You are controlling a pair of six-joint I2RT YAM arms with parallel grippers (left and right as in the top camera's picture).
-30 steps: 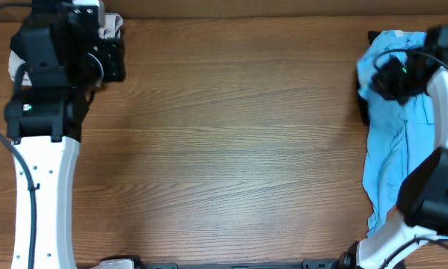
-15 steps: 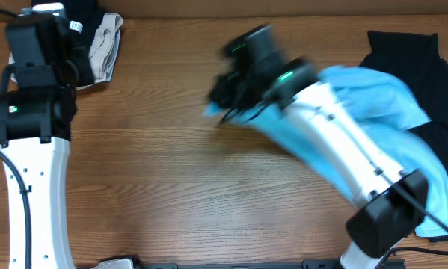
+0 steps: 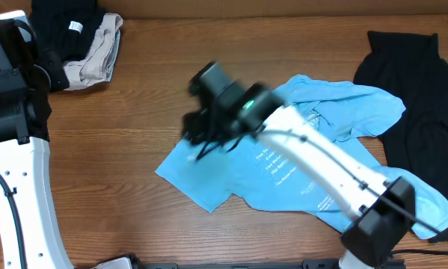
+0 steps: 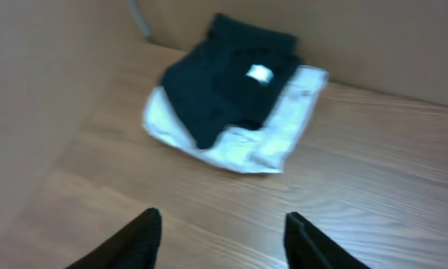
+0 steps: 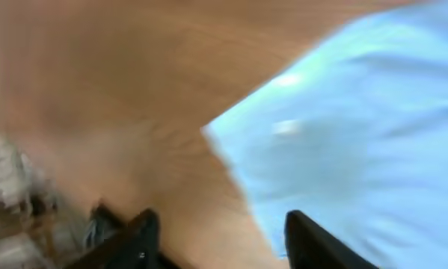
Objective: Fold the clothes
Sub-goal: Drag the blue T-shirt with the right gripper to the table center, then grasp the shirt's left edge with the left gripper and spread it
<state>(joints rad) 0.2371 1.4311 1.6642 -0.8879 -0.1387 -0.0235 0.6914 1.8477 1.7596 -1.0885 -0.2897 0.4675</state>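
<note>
Wooden table [image 3: 134, 194] — blue T-shirt [image 3: 235, 179] lies rumpled mid-right, right pincer [image 3: 199, 138] open over its left edge (left pincer [image 4: 222, 239] open too, far off). Risk: pinching two layers — fold would skew.

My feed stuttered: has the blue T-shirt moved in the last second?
Yes. The blue T-shirt went left, from over the black garment at the right edge to the table's middle.

Beneath the right gripper [image 5: 220, 224], the light-blue T-shirt [image 3: 283, 168] was soft matt cloth; the table [image 3: 134, 149], matt grained wood; the arm's shell [image 3: 321, 161] behind it, smooth white plastic.
</note>
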